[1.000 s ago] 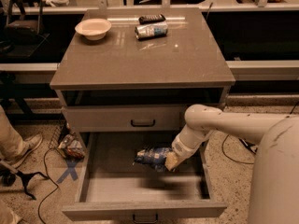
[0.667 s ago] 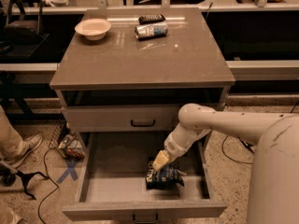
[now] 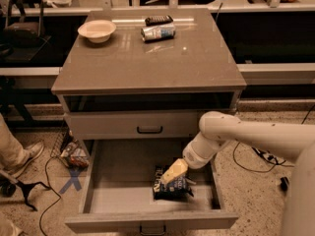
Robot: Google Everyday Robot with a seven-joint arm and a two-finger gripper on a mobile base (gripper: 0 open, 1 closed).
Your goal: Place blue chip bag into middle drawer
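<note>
The blue chip bag point(image 3: 171, 186) lies on the pale floor of the open middle drawer point(image 3: 120, 193), right of centre and near its front wall. My gripper point(image 3: 173, 171) reaches down into the drawer from the right on the white arm point(image 3: 231, 136). It sits right over the top of the bag and covers the bag's upper edge. It is open and no longer holds the bag.
Above the open drawer is a shut drawer with a dark handle point(image 3: 149, 130). On the cabinet top stand a white bowl point(image 3: 97, 30), a lying drink can point(image 3: 157, 32) and a black flat object point(image 3: 158, 19). A person's shoe point(image 3: 22, 157), cables and snack packs point(image 3: 74, 154) lie on the floor at left.
The gripper has opened fully and let go of the bag. The bag went from hanging above the drawer floor to lying on it.
</note>
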